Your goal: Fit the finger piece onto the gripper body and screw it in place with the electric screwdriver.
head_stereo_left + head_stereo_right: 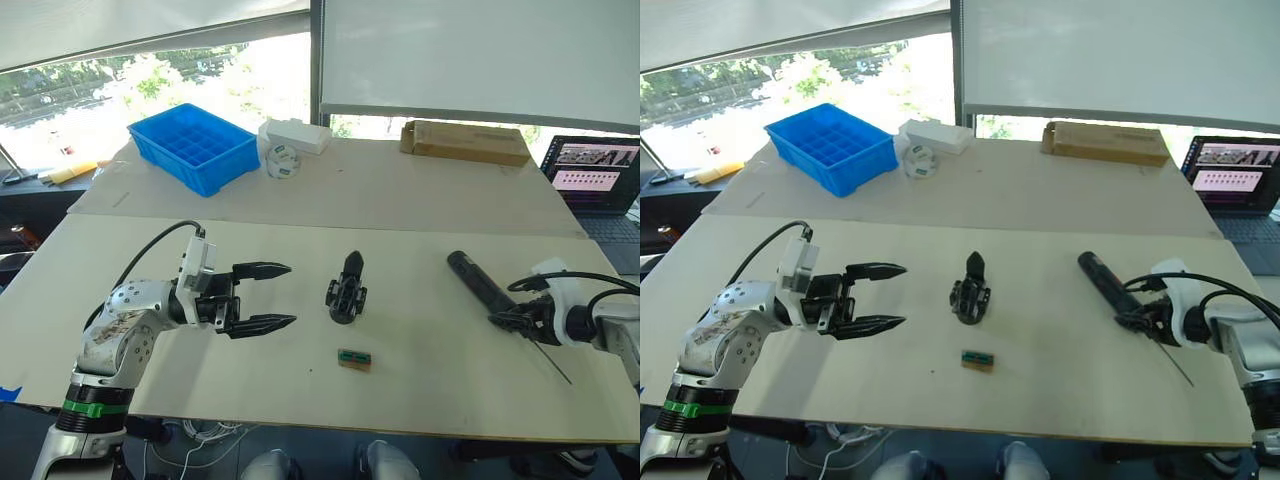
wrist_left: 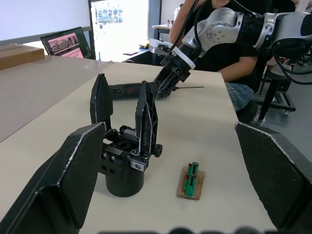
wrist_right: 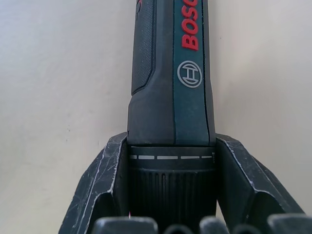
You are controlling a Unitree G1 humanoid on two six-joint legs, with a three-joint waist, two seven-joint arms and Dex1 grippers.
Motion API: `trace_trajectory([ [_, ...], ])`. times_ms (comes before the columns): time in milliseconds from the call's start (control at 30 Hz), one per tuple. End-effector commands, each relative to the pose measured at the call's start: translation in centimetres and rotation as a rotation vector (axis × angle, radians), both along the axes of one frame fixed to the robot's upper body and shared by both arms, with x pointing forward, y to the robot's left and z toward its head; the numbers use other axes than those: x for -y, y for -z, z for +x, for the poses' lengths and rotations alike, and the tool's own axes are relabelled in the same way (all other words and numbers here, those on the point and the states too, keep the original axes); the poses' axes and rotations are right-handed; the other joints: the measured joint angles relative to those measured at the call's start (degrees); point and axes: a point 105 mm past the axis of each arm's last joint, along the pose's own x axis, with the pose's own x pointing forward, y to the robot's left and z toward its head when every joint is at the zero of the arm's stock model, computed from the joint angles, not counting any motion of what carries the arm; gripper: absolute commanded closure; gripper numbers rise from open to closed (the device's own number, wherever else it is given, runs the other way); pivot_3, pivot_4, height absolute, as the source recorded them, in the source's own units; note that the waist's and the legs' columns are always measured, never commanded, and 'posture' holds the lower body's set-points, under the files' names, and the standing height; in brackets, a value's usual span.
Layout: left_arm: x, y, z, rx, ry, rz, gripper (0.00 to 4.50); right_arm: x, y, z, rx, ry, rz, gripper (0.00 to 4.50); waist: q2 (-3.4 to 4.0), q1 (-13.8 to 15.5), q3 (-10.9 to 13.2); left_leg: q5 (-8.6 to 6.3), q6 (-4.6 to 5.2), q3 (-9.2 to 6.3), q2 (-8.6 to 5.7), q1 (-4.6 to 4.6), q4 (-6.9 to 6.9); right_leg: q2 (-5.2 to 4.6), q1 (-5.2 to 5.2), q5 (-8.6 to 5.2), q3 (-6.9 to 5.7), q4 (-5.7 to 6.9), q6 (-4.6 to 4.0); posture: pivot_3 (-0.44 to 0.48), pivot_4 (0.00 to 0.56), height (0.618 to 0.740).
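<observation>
The right gripper (image 1: 522, 322) had its fingers clamped around the electric screwdriver (image 1: 487, 291), lying on the bench (image 1: 420, 400). The left gripper (image 1: 262, 297) hung wide open beside the gripper body (image 1: 346, 294). It needed steadying before driving.

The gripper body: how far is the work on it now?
Done: the gripper body stands upright with two fingers up. In hand: the right tool is shut on the electric screwdriver, which lies on the table. Left: bringing its bit there; the left tool waits open beside it.
</observation>
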Motion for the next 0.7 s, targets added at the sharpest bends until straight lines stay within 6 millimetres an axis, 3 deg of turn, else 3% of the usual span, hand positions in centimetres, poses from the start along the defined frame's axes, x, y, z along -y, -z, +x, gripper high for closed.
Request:
trace_trajectory([
  [33,-0.2,-0.6,-0.4,0.041,0.011,0.016,0.00,-0.9,-3.5,-0.7,0.091,-0.075,-0.018,2.56,0.10,0.10,0.05,0.00,0.00,0.00,0.00,0.00,-0.02,0.00,-0.02,0.06,0.01,0.03,-0.13,0.000,0.150,0.740],
  [167,-0.3,-0.3,-0.9,0.041,0.022,0.027,0.00,-3.8,-4.6,-3.7,0.076,-0.127,-0.031,2.56,0.36,0.33,0.21,0.00,0.00,0.01,0.00,-0.05,-0.03,-0.01,-0.07,0.05,0.02,0.01,-0.12,0.000,0.150,0.740],
  [300,-0.4,0.0,-1.2,0.039,0.031,0.044,0.00,-6.2,-3.2,-5.7,0.056,-0.161,-0.067,2.56,0.36,0.37,0.24,-0.01,-0.02,-0.04,0.04,-0.02,-0.03,0.00,-0.05,0.02,0.02,0.01,-0.07,0.000,0.150,0.740],
  [600,-0.8,1.2,-1.2,0.041,0.050,0.085,0.00,-7.2,-0.7,-6.1,0.005,-0.175,-0.079,2.56,0.37,0.42,0.25,-0.02,0.02,-0.02,0.00,-0.03,0.00,-0.04,-0.05,-0.01,0.06,-0.01,0.13,0.000,0.150,0.740],
  [667,-0.8,1.2,-0.9,0.050,0.048,0.083,0.00,-6.9,-0.4,-6.3,-0.046,-0.171,-0.072,1.52,0.37,0.42,0.25,-0.02,0.02,-0.02,0.00,-0.02,0.00,-0.01,-0.05,0.04,0.05,-0.01,0.01,0.000,0.150,0.740],
  [700,-0.8,1.2,-0.9,0.052,0.047,0.082,0.00,-7.1,-0.4,-6.6,-0.072,-0.192,-0.068,1.22,0.36,0.44,0.25,-0.02,0.02,-0.02,0.00,-0.02,0.00,0.01,-0.06,0.06,0.04,-0.01,-0.04,0.000,0.150,0.740],
])
